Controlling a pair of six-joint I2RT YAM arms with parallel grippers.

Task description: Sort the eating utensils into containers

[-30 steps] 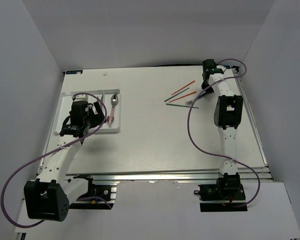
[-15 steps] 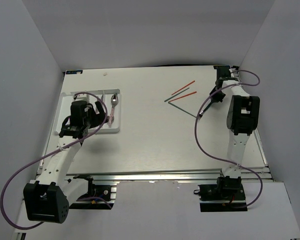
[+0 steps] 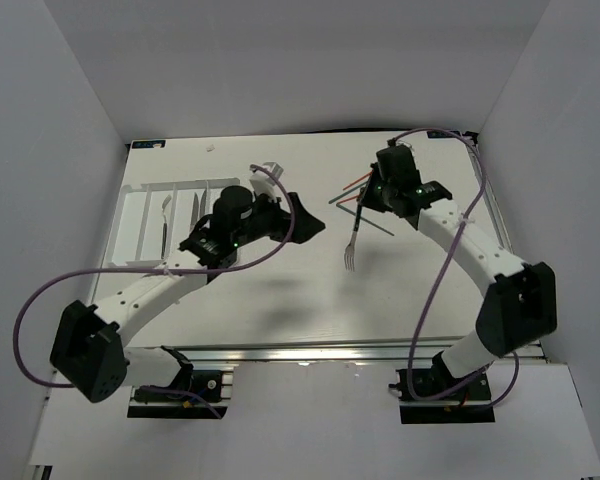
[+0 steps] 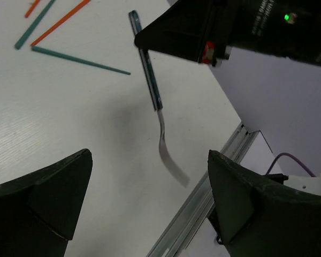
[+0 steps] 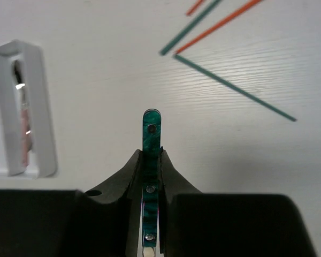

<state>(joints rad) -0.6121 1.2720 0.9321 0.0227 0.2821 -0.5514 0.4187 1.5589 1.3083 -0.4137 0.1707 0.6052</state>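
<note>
Right gripper (image 5: 151, 156) clamped on teal fork (image 3: 351, 248), lifted; left gripper (image 4: 150, 182) agape, empty. Next: carry to tray (image 3: 130, 218), maybe handoff.

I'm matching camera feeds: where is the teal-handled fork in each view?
Top external: fork right of centre, tines downward in frame.
Left wrist: fork at centre, slanting down-right.
Right wrist: fork handle bottom centre, upright in the right claw.
Shared landmark: the teal chopsticks beside it.

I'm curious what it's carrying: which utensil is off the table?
The teal-handled fork: it hangs gripped in the air; the chopsticks lie flat on the table.
</note>
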